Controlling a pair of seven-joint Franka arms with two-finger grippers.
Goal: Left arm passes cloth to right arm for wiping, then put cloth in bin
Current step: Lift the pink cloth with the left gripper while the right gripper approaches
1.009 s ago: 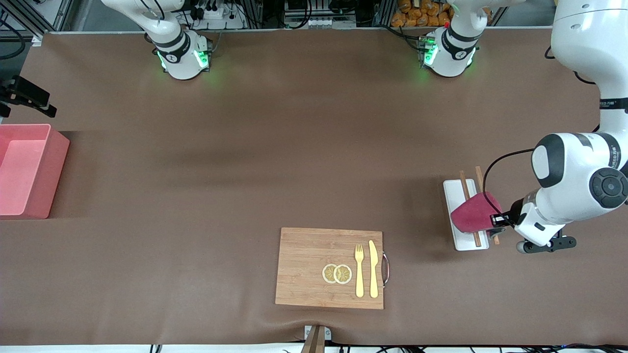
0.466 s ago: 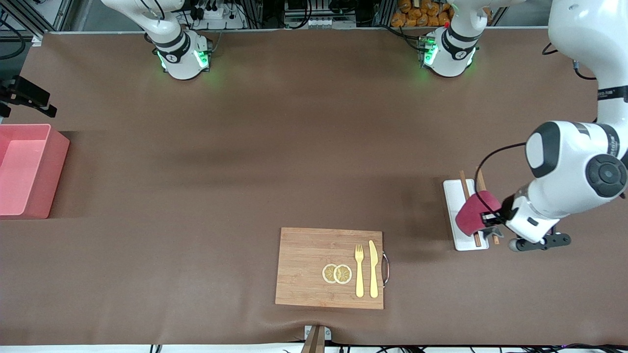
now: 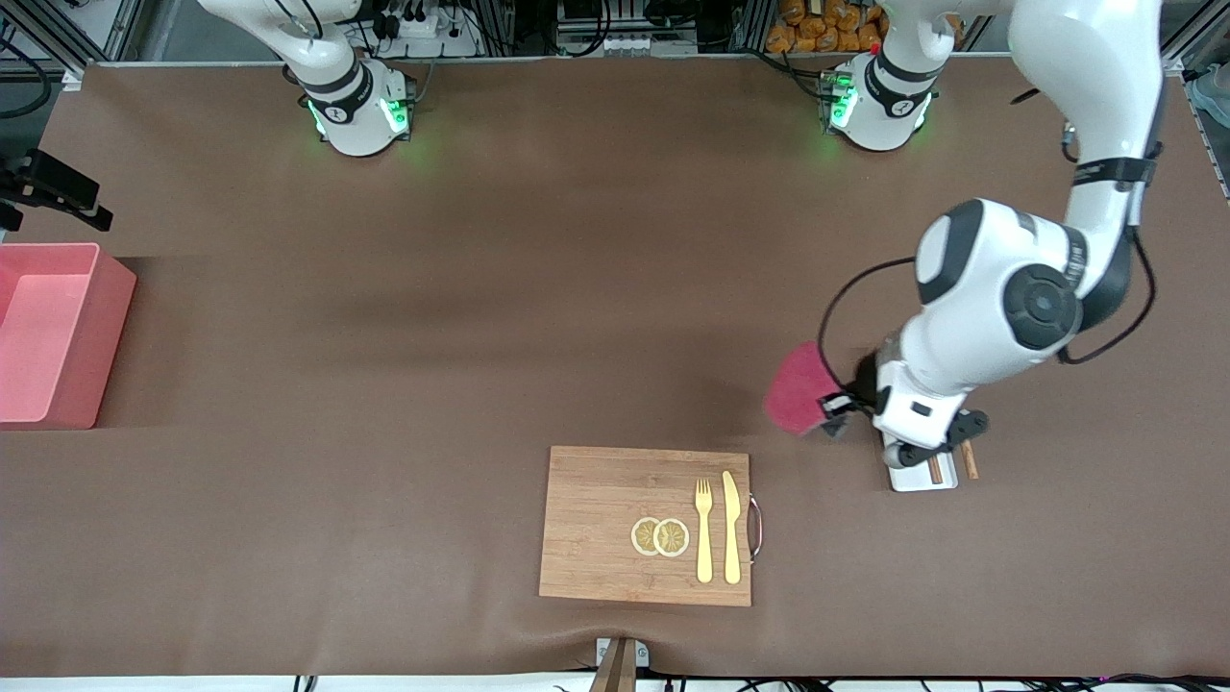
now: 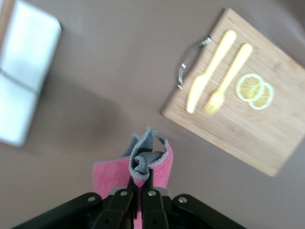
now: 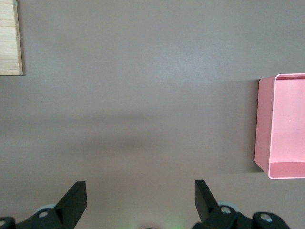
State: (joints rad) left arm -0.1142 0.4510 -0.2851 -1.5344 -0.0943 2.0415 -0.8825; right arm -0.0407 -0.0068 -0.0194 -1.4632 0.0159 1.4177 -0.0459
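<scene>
The left pincer [image 3: 834, 415] is clenched on the cloth [image 3: 798, 389], which hangs in the air over the bare bench [image 3: 577, 288], beside the white tray [image 3: 918, 478]. The right pincer [image 5: 140, 200] waits spread wide, well apart from the bin [image 3: 48, 332].

White rounded shells are seen on both arms, with black joint caps and bands. Green lights glow at each base. A black cable loops along the left arm. Black fingers [image 4: 143, 202] carry silver screws.

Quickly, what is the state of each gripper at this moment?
Left gripper: shut on the cloth, up over the table.
Right gripper: open, holding nothing.
</scene>
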